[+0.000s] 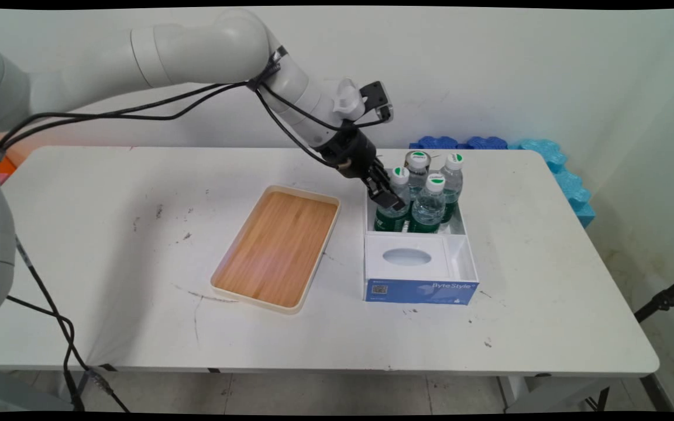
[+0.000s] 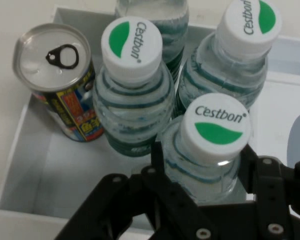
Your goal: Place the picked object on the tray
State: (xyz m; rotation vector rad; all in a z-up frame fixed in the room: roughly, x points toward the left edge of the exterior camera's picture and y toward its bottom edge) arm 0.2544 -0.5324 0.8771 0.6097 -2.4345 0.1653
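Note:
My gripper (image 1: pixel 391 203) reaches down into the back compartment of a white box (image 1: pixel 469 252). It is shut on the shoulder of a Cestbon water bottle (image 2: pixel 217 125) with a white and green cap. In the hand view one black finger (image 2: pixel 157 157) presses the bottle's left side and the other its right. This is the front-left bottle (image 1: pixel 399 175) in the main view. Other upright bottles (image 2: pixel 131 45) stand close behind it. A drink can (image 2: pixel 52 55) with a silver top stands by the middle of the compartment's back wall.
A blue and white ByteStyle tissue box (image 1: pixel 419 289) fills the front compartment of the white box. A wood-bottomed tray (image 1: pixel 278 245) with a white rim lies left of it. Blue foam pieces (image 1: pixel 565 175) sit at the table's far right edge.

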